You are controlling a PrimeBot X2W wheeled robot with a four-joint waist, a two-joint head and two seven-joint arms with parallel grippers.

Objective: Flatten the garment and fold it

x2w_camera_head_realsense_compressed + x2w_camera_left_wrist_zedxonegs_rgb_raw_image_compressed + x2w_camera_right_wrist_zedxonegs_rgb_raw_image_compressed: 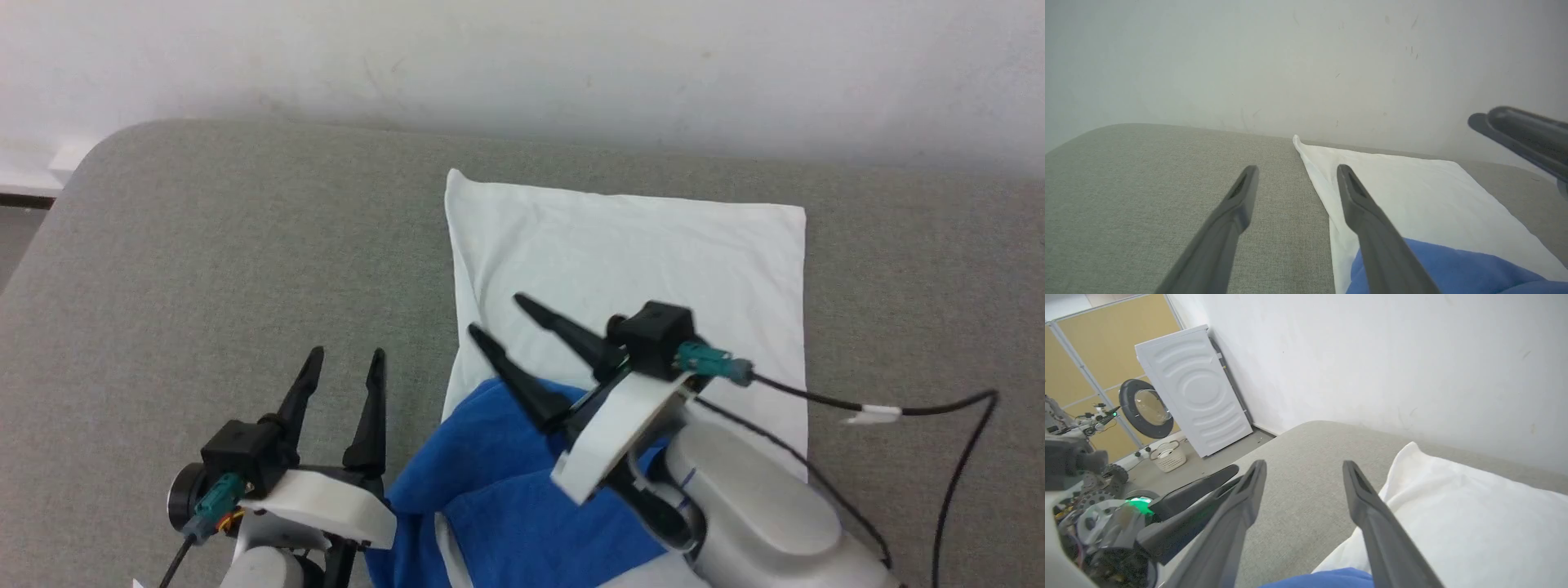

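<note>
Royal-blue and plain-white thin jersey garment (629,245), head view: it lies on a grey cloth-covered table (204,245) with a rounded corner. The white part is spread as a fairly flat rectangle toward the pale wall (522,57), and the blue part is bunched in folds at the near edge. Item, left gripper (346,355), two long dark fingers: over bare table just beside the garment's left edge, jaws apart, holding nothing. Item, right gripper (495,314): above the line where blue meets white, fingers slanting up and left, jaws apart, empty; contact with the cloth cannot be told. Left wrist view: the left gripper (1297,169) points along the garment's (1412,192) left border, one finger over table and the other over the white edge, with blue folds low at the right. Right wrist view: the right gripper (1304,464) is spread wide above the table, with the white cloth (1474,506) to its right, a sliver of blue at the bottom edge and a white washing machine (1196,392) far off. Step judged in hand: flattening the blue heap. Recommended handling: lower each gripper to an outer blue edge, pinch a single layer, and draw the two edges apart and toward the robot. Keep the pull low and even so the settled white panel does not drag or wrinkle.
</note>
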